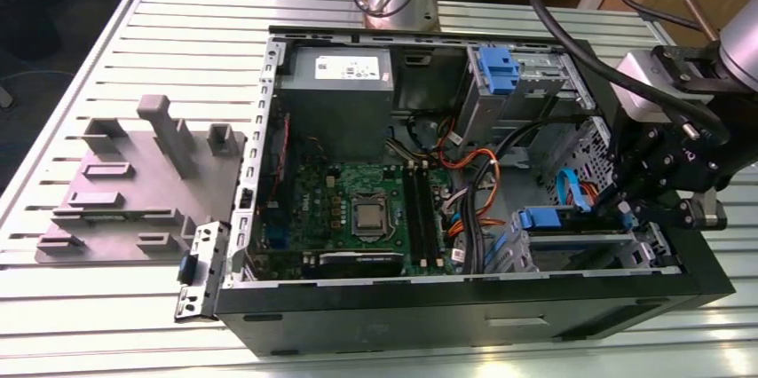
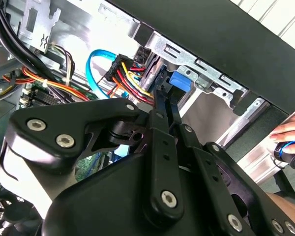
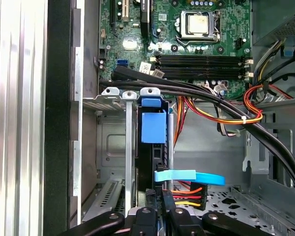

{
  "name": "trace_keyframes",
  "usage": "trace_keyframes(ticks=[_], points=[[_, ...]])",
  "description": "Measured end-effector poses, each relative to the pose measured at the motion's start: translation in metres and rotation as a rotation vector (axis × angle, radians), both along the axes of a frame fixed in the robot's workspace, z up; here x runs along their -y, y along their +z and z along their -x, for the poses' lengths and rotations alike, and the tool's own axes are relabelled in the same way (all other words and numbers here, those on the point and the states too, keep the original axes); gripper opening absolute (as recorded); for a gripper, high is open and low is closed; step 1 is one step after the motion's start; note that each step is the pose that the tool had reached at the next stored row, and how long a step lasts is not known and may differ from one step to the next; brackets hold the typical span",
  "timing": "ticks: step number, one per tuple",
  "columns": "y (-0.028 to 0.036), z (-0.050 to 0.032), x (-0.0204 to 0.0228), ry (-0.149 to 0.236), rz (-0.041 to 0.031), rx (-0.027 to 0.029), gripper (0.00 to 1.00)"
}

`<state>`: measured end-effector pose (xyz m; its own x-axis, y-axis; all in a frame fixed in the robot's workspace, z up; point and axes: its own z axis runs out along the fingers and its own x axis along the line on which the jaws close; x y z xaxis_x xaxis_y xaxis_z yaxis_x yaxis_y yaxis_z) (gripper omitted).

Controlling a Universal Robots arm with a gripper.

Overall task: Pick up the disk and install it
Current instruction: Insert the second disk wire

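One disk [image 3: 154, 147] stood on edge in the lower drive cage [image 3: 110, 142] of the open computer case [image 1: 474, 311], its blue side rail [image 3: 153, 127] showing between the cage walls in the first wrist view; in the exterior view the same blue tab [image 1: 548, 218] sat near the case's front corner on that view's right; the gripper [image 3: 160, 216] was at the disk's cabled end, fingers close together around its thin edge, but whether they actually clamped it could not be told; the disk looked rigid and metal, probably fairly heavy for its size, smooth-faced and shock-sensitive, so the long narrow edges or the plastic rails seemed the safer hold, not the flat faces or the connectors; a light blue data cable [image 3: 189, 177] and red-yellow-black power wires [image 3: 187, 195] ran right beside that end and could snag; the case also held the motherboard [image 1: 355, 209], a grey power supply [image 1: 337, 85] at the back, and an upper drive cage [image 1: 521, 76] with its own blue tab; a person's fingers [image 2: 290, 132] rested outside the case wall in the second wrist view.
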<state>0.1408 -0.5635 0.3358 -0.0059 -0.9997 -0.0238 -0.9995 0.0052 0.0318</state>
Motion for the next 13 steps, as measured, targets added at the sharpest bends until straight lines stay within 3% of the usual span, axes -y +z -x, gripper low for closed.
trace_keyframes(ticks=[13], points=[[-0.0016, 0.0, -0.0005, 0.0, -0.0007, 0.0, 0.16]])
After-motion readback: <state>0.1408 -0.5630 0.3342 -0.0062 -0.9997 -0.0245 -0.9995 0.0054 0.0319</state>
